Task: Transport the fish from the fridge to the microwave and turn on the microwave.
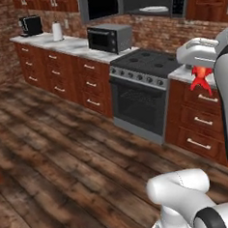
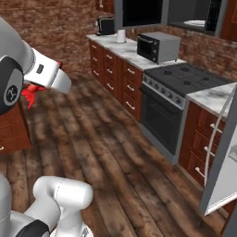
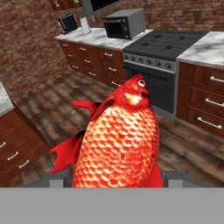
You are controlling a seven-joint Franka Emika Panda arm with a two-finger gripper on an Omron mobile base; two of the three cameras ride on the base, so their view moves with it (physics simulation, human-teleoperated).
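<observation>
Along the far wall, going left to right, a coffee machine (image 1: 31, 24) and a paper towel roll (image 1: 57, 31) stand on the counter (image 1: 57, 43), then a small black countertop oven (image 1: 109, 37), then the stove (image 1: 142, 80) with its dark cooktop; above the stove the microwave (image 1: 146, 2) hangs with its door swung open and its white round plate (image 1: 153, 9) showing inside. Furthest right comes the fish (image 1: 200, 77), carried in the air in front of the drawers beside the stove and well apart from the microwave. The hand (image 3: 116, 177) is grasping the fish, a light grey finger pressed to each flank of the body. In the hand view the fish's long axis runs up and away from the fingers, head and eye foremost toward the stove, its fins spread at lower left and its tail hidden. It looks glossy and scaled, so probably slippery, light, and fairly stiff through the thick middle. That broad mid-body, where the hold appears to sit, seems the sound place to take it; fins and tail would likely bend or slip. At the right edge of the right base view stands an open grey door (image 2: 222, 152), presumably the fridge's.
</observation>
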